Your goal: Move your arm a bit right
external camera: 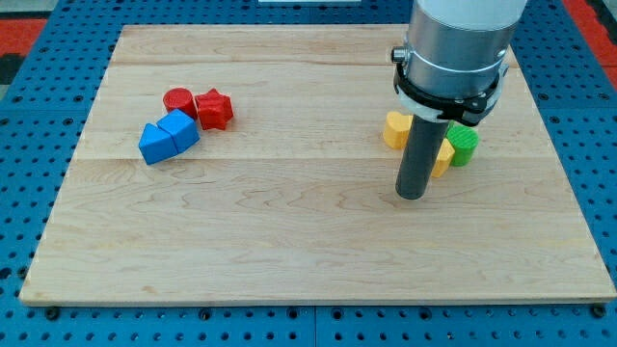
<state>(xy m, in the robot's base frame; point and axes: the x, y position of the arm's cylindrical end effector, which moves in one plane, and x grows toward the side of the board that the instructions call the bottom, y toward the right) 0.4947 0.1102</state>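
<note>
Pale wooden board (289, 241) is lying on a blue pegboard surface (29, 193). My tip (412, 196) (a bare rod, no jaws) is resting just below the yellow blocks (396, 128) and green block (464, 144). Red cylinder (177, 99), red star (214, 109) and blue blocks (168, 137) are clustering far left.

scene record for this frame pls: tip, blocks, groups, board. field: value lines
tip: my tip on the board, just below the yellow/green group at the view's right
left group: red cylinder, red star, blue cube, blue wedge, packed together
right group: yellow block, second yellow block, green block, partly hidden by the rod
contact: cannot tell whether the tip touches the yellows
board: wooden board on blue pegboard
</note>
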